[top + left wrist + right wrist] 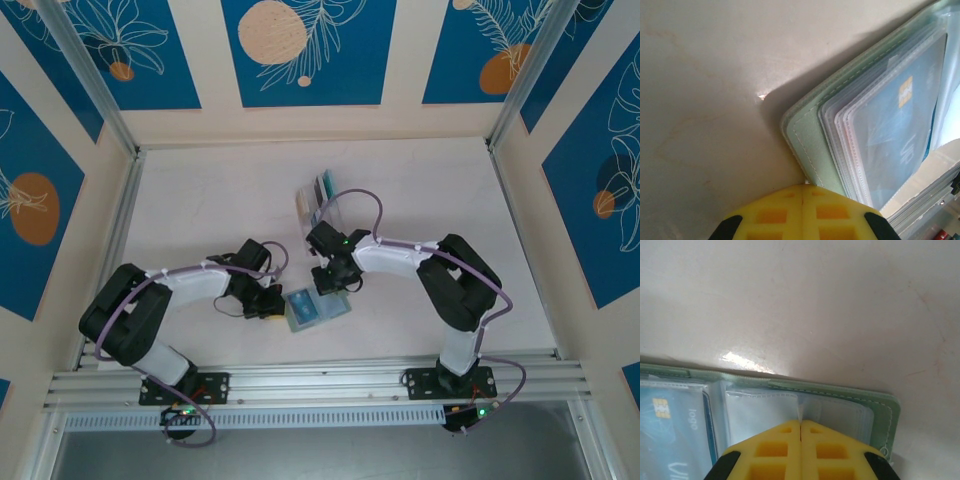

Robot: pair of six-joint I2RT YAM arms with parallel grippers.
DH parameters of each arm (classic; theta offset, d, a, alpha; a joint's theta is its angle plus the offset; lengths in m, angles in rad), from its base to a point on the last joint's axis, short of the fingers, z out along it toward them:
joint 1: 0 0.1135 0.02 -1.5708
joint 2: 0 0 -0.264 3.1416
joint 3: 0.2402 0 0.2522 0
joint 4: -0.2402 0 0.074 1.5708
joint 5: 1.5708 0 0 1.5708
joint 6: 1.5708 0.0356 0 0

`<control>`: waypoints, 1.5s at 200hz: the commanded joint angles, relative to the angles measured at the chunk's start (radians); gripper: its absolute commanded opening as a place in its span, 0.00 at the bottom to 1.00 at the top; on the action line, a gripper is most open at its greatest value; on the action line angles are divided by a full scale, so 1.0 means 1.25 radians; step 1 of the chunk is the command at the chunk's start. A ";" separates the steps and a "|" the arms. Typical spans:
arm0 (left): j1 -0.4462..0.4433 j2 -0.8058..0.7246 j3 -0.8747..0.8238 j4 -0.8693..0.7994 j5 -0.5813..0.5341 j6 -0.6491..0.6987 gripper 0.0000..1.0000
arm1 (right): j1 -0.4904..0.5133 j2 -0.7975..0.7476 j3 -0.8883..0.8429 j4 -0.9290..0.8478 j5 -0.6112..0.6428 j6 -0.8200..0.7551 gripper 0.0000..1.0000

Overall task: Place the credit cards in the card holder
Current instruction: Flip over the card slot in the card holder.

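Note:
The sage-green card holder (318, 310) lies open on the table between my two grippers, clear pockets up. A blue card (895, 140) with a gold chip sits inside one pocket and also shows as the blue card (670, 430) at the left of the right wrist view. My left gripper (272, 300) is shut at the holder's left cover edge (807, 135), which casts a shadow as if lifted. My right gripper (800, 424) is shut on a thin clear pocket leaf (765, 410) standing up from the holder's right half (840, 389). More cards (322, 188) stand in a rack farther back.
A clear plastic rack (335, 208) stands behind the right wrist, toward the table's middle. Aluminium rails (300, 378) border the near edge and both sides. Bare pale tabletop (200, 200) stretches to the left and back.

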 commanded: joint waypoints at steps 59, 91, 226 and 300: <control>-0.047 0.080 0.016 0.136 -0.024 -0.004 0.02 | -0.024 -0.067 -0.017 -0.046 -0.141 0.022 0.00; -0.051 0.086 0.016 0.153 -0.023 -0.014 0.02 | -0.024 -0.068 -0.009 -0.037 -0.180 0.032 0.00; -0.060 0.109 0.002 0.212 -0.009 -0.052 0.02 | -0.029 -0.058 -0.050 0.067 -0.362 0.140 0.32; -0.059 0.120 -0.004 0.224 -0.004 -0.054 0.02 | -0.010 -0.141 -0.122 0.004 -0.289 0.172 0.50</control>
